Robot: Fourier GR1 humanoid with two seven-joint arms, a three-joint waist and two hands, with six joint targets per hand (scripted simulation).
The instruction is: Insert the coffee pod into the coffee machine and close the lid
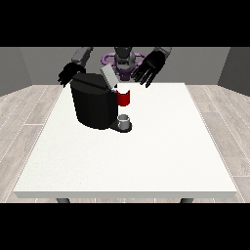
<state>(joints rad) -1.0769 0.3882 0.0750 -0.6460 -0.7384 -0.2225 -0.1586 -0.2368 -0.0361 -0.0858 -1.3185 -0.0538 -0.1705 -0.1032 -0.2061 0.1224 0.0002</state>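
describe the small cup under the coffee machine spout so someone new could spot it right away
Start at the big black coffee machine on the far left part of the white table. At its front right, below the red section, a dark base sticks out. The cup stands there: small, grey, pale against the black base.

A white table (146, 161) stands on grey plank flooring (19, 112) before grey walls (29, 63).

We see soft, even light over the whole room. The white table (146, 161) looks bright, with no shiny glare on it. The black coffee machine (93, 105) stays very dark, so we can hardly make out its parts. We find almost no shadows near the table's edges.
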